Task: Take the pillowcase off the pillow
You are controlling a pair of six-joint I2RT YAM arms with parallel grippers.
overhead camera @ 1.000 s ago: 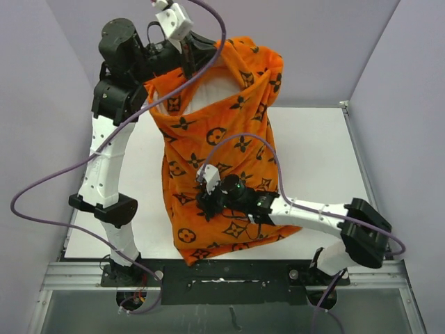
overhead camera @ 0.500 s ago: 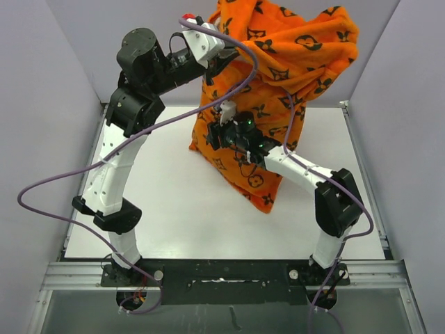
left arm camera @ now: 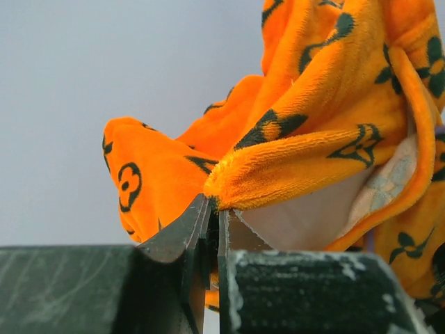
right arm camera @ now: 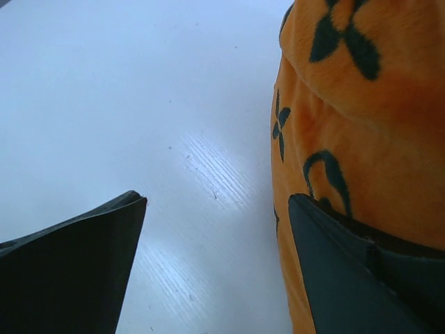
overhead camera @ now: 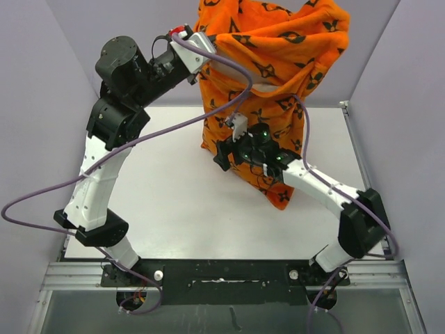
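Observation:
The orange pillowcase with dark flower motifs hangs bunched from high at the back down to the table. My left gripper is shut on its upper hem, which shows in the left wrist view pinched between the jaws. A pale strip shows inside the opening; I cannot tell whether it is the pillow or the lining. My right gripper is open beside the lower left edge of the pillowcase. In the right wrist view one finger rests against the orange fabric, with nothing between the jaws.
The white table runs to the left and front of the hanging fabric. Grey walls close the left, back and right sides. A purple cable loops out from the left arm. The black base rail lies at the near edge.
The left gripper has kept hold of the pillowcase as it swung back to the right. The right gripper has come off the fabric's middle, followed it, and now stands open at its lower left edge.

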